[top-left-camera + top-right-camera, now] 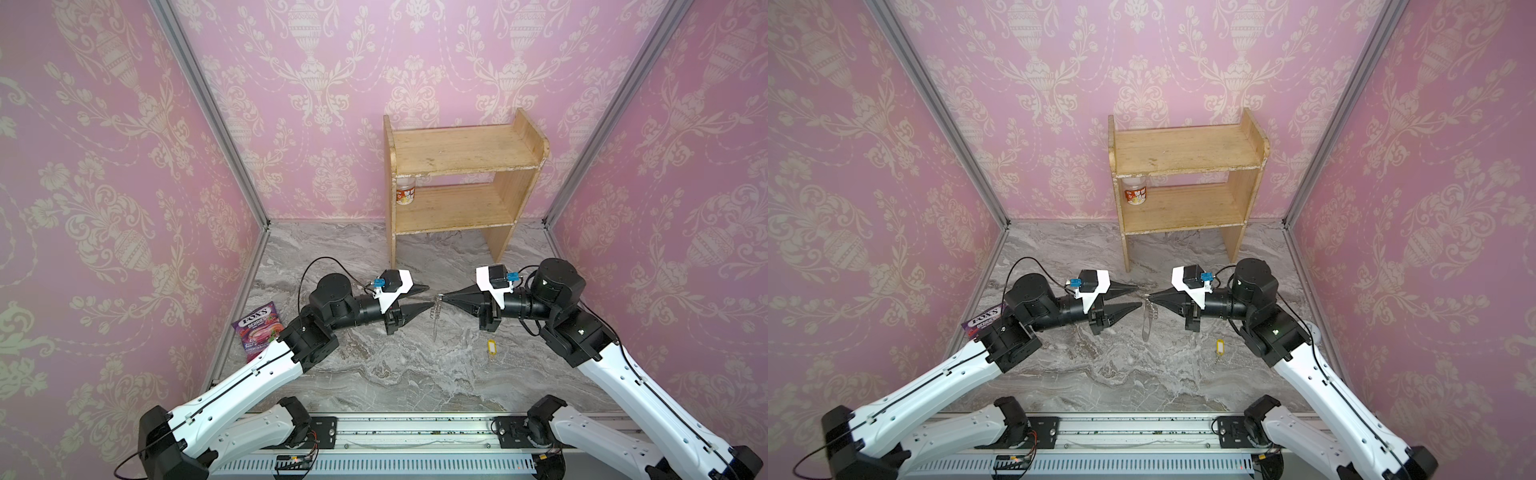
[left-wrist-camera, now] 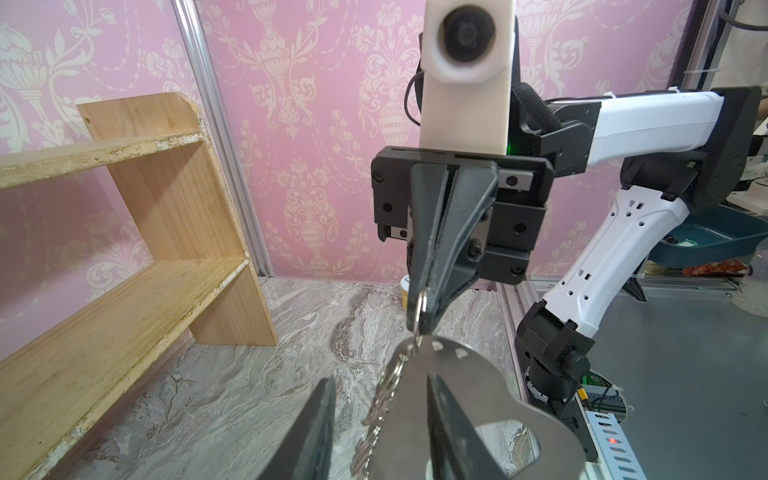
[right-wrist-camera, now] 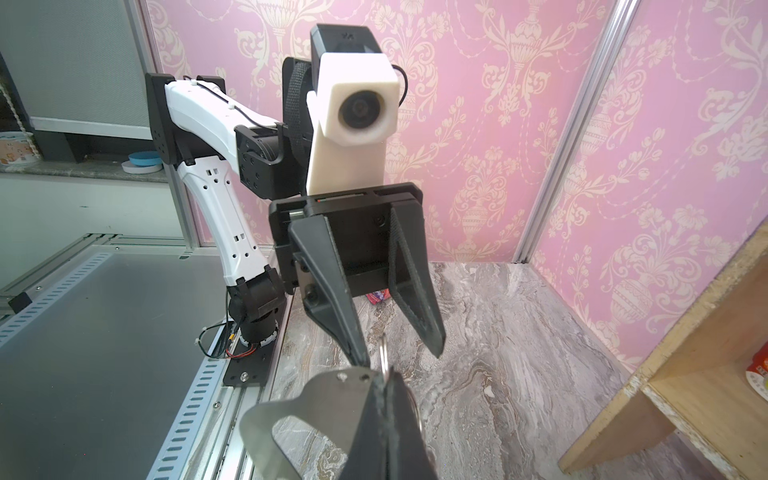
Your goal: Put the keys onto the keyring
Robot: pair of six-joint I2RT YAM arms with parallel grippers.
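Over mid-counter, tip to tip: two arms, two end effectors, one keyring, one key set, one shelf, one jar, one candy bag.

Right end effector [image 1: 440,297] is fully closed, pinching one ring [image 2: 420,309] of the keyring [image 2: 478,399]. The plate hangs below it, clear of the counter [image 1: 374,374].

Left end effector [image 1: 430,296] is partly open with nothing gripped. Its fingers [image 3: 419,307] straddle the pinched ring at the top of the plate. Can't tell whether either one touches metal.

Keys [image 1: 491,345] lie flat on the counter, just beside the right forearm, nearer the camera than the right end effector. They are well apart from both end effectors and from the keyring.

Hard to make out:
- In both top views the keyring is edge-on, just a thin sliver [image 1: 1146,322].
- Rings along the plate edge are bunched together in the left wrist view, so I can't count them.
- The key itself is too small to resolve; only the yellow tag reads.
- Candy bag [image 1: 259,328] is partly covered by the left arm.
- Jar [image 1: 405,193] sits on the lower board of the shelf [image 1: 457,149], its top cut off by the upper board.
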